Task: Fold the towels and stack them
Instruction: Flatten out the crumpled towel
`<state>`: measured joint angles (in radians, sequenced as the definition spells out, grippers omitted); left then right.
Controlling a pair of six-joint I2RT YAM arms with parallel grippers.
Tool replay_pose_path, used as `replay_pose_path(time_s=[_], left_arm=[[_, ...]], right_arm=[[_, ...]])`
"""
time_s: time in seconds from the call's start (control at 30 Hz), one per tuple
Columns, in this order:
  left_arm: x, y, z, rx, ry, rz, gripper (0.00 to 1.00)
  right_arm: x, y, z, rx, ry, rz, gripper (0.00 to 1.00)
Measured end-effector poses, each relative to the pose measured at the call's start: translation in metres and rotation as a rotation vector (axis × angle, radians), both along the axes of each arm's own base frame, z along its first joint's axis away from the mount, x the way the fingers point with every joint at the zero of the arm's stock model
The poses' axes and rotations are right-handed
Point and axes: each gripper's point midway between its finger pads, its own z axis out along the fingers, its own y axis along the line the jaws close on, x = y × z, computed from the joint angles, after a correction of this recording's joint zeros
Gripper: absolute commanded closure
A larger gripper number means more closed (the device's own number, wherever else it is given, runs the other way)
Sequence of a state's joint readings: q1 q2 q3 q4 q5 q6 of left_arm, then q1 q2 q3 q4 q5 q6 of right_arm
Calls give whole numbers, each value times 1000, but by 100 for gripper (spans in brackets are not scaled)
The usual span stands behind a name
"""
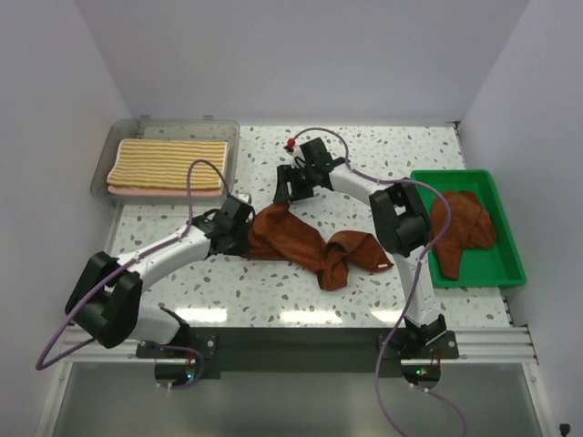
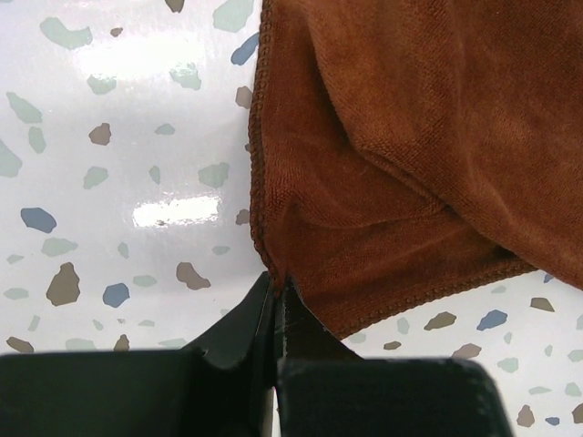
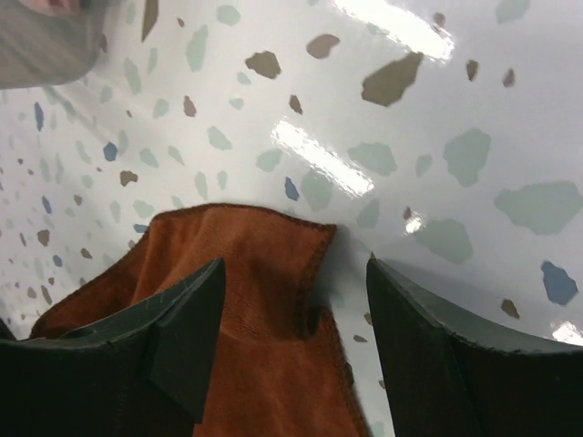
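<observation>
A rust-brown towel (image 1: pixel 310 241) lies crumpled in the middle of the speckled table. My left gripper (image 1: pixel 246 221) is shut on its left corner; in the left wrist view the jaws (image 2: pixel 276 284) pinch the hemmed corner of the towel (image 2: pixel 392 137). My right gripper (image 1: pixel 288 191) stands open over the towel's far corner, and in the right wrist view that corner of the towel (image 3: pixel 255 364) lies between the spread fingers of the gripper (image 3: pixel 295 264), untouched by either. A second rust-brown towel (image 1: pixel 460 228) is bunched in the green tray. A folded yellow-and-white striped towel (image 1: pixel 168 162) rests on a pink towel (image 1: pixel 164 192).
The clear grey bin (image 1: pixel 102 173) holding the striped and pink towels stands at the back left. The green tray (image 1: pixel 506 264) sits at the right edge of the table. White walls close in the back and both sides.
</observation>
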<state>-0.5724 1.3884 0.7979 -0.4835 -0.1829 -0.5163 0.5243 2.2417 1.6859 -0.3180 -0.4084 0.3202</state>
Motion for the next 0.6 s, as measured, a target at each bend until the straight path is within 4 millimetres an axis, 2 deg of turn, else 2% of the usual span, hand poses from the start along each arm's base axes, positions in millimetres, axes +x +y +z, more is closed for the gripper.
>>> replay_pose_path(time_s=[0.2, 0.33, 0.4, 0.5, 0.53, 0.6], left_arm=[[-7, 6, -4, 9, 1, 4, 100], [-9, 9, -4, 15, 0, 7, 100], [-9, 10, -2, 15, -6, 10, 100], [-10, 11, -2, 17, -13, 12, 100], [-10, 12, -2, 19, -14, 13, 100], [-11, 13, -2, 21, -14, 13, 100]], right_arm=[[3, 17, 0, 58, 39, 36, 52], [-1, 22, -7, 67, 97, 52, 54], [-3, 20, -8, 60, 113, 50, 58], [-6, 19, -9, 56, 130, 48, 76], [-8, 18, -9, 53, 136, 50, 88], [-9, 18, -10, 53, 143, 48, 94]])
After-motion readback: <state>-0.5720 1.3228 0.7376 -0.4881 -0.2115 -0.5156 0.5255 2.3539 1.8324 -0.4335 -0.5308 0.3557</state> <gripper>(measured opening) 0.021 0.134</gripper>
